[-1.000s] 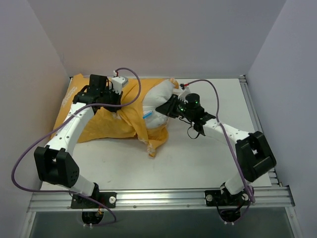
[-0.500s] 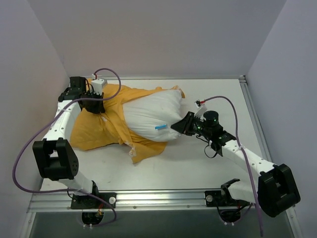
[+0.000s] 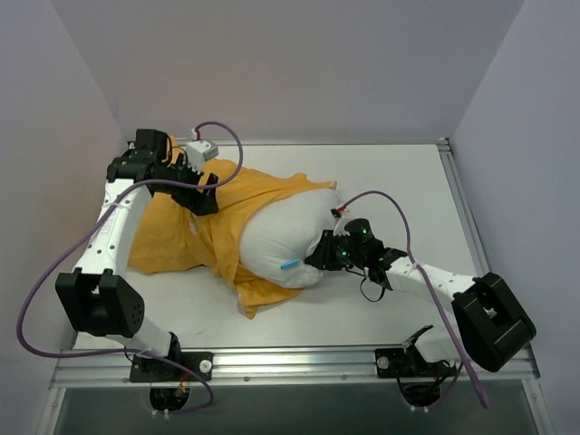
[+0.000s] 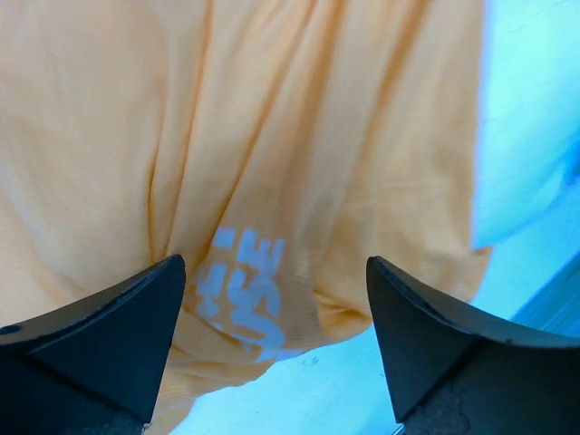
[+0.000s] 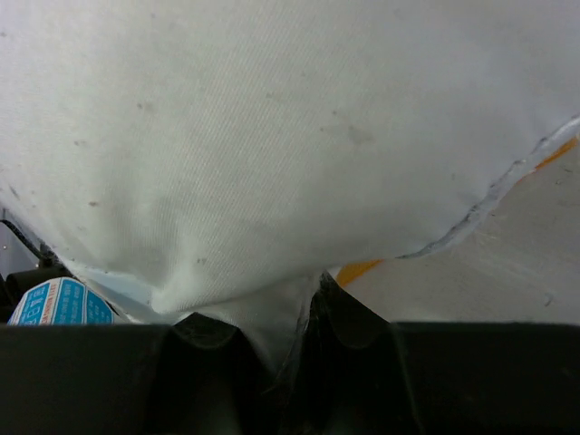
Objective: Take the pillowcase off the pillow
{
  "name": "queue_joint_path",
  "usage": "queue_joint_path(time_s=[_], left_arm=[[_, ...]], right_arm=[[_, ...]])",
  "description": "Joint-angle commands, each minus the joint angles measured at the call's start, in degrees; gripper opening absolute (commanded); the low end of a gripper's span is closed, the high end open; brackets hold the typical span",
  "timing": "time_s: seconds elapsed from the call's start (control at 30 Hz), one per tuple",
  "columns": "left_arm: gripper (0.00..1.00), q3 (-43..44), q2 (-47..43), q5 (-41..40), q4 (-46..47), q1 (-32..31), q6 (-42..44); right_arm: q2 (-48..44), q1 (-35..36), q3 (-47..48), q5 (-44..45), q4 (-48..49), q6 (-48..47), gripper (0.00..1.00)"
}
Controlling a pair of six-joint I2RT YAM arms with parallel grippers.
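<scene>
Two roles: my right gripper (image 5: 308, 306) clamps pillow (image 5: 272, 136) corner as anchor; left gripper (image 4: 276, 265) gapes empty over pillowcase (image 4: 272, 118).

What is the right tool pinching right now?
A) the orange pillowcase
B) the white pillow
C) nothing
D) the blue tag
B: in the right wrist view, the right tool is shut on a fold of the white pillow, with the tag off to one side, outside the grip.
</scene>
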Motion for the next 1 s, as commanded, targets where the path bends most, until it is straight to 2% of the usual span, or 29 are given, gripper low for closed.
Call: queue_joint_path(time_s=[0.0, 0.03, 0.07, 0.1, 0.17, 0.27, 0.4, 0.57, 0.6, 0.67, 0.7, 0.73, 0.8, 0.9, 0.97], left_arm=[[0.91, 13.19, -0.23, 7.23, -3.09, -4.23, 1.52], [0.92, 15.24, 0.91, 6.63, -2.39, -5.81, 0.47], [0.92, 17.26, 1.88, 5.23, -0.73, -10.18, -1.37], [0.92, 20.85, 2.93, 1.39, -0.10, -12.74, -2.00], [0.91, 24.30, 8.28, -3.11, 0.95, -20.45, -3.31], [0.89, 31.15, 18.56, -9.01, 0.61, -27.50, -4.55], [0.85, 41.96, 31.13, -10.34, -2.47, -32.00, -4.99], [0.71, 50.40, 40.02, -14.36, -2.65, -33.07, -6.48], [0.62, 50.85, 40.64, -15.34, -2.47, -33.07, -6.66], [0.53, 51.21, 42.14, -17.18, -1.86, -33.16, -6.75], [0.43, 51.12, 42.40, -17.28, -1.68, -32.99, -6.84], [0.40, 51.12, 42.75, -17.28, -1.42, -32.90, -7.01], [0.38, 51.12, 42.84, -15.28, -1.15, -32.81, -8.15], [0.48, 51.12, 42.23, -11.76, -0.01, -32.37, -9.82], [0.49, 51.47, 42.32, -12.70, 1.30, -31.76, -11.22]], right_arm=[[1.86, -0.45, -0.31, -0.14, -5.65, -4.90, 0.00], [3.25, -0.36, -0.13, -0.50, -5.91, -5.25, 0.00], [3.96, -0.27, 0.04, -1.03, -6.44, -6.12, 0.00], [5.45, -0.19, 0.39, -1.29, -6.96, -6.66, 0.00], [6.69, -0.01, 0.83, -1.21, -8.89, -8.67, 0.00], [8.19, 0.08, 0.66, -0.94, -9.78, -9.65, 0.00], [8.28, 0.08, -0.39, -0.86, -9.25, -9.21, 0.00], [7.58, 0.08, -1.80, -1.47, -8.82, -9.03, 0.00], [7.14, 0.08, -2.06, -1.56, -8.64, -8.95, 0.00], [6.61, 0.08, -2.76, -1.82, -8.11, -8.42, 0.00], [6.43, 0.08, -2.94, -1.82, -8.02, -8.42, 0.00], [6.17, 0.08, -3.03, -1.91, -8.02, -8.33, 0.00], [5.82, 0.08, -3.29, -2.09, -7.85, -8.24, 0.00], [5.55, 0.08, -3.91, -2.35, -7.85, -8.15, 0.00], [5.55, 0.08, -4.17, -2.52, -7.67, -8.07, 0.00]])
